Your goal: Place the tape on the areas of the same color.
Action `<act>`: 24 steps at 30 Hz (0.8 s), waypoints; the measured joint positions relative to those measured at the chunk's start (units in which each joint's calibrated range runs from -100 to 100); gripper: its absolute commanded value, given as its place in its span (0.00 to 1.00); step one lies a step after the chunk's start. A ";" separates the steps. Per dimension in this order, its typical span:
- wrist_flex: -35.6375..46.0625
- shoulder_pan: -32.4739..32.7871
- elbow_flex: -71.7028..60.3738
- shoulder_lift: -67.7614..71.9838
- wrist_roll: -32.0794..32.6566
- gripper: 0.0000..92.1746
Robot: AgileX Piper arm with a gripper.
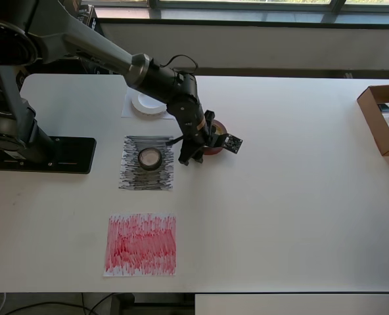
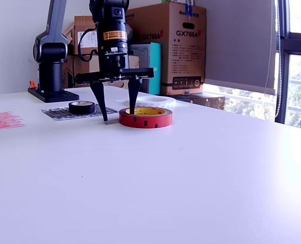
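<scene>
The gripper (image 2: pixel 117 104) stands spread wide over the red roll (image 2: pixel 146 117) on the tabletop (image 2: pixel 201 173), one finger inside its core, one outside, near the black sheet (image 1: pixel 146 163).

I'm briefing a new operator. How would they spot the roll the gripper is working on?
On the white table, find the gripper beside the black sheet. The red roll lies flat there, one finger inside its yellowish core; the black roll is smaller.

Red roll (image 2: pixel 145 117) flat off-sheet; black roll (image 2: pixel 82 107) on black sheet (image 1: pixel 146 163)
</scene>
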 measured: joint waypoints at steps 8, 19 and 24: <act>-0.48 -0.55 -0.20 0.00 0.00 0.00; 0.40 -0.55 -0.41 -0.62 -1.19 0.00; -0.08 -0.58 -0.28 -3.63 -3.94 0.00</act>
